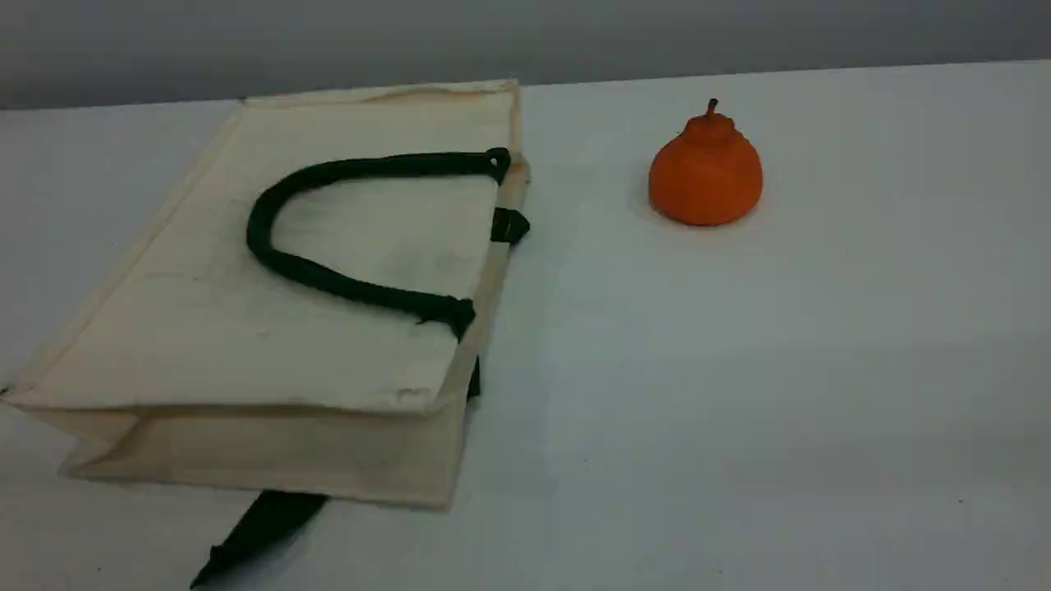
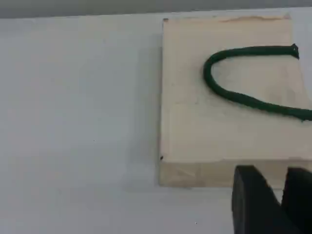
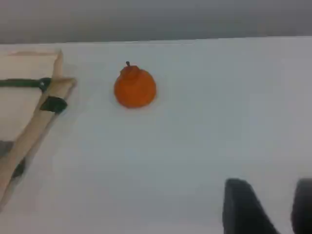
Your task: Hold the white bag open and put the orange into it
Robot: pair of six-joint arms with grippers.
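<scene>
left claw (image 2: 275, 176) hovering part-open, gripping nothing, near white bag (image 1: 246, 328) edge, right claw (image 3: 271, 187) part-open, gripping nothing, orange (image 1: 706, 172) sitting apart right of flat bag's mouth, bare tabletop (image 1: 739, 369) surrounding it

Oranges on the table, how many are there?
1. The orange sits upright on the table to the right of the white bag, apart from it. The bag's inside is hidden.

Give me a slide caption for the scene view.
Flat white bag with dark handle on top; orange sits apart to its right on the table.
</scene>
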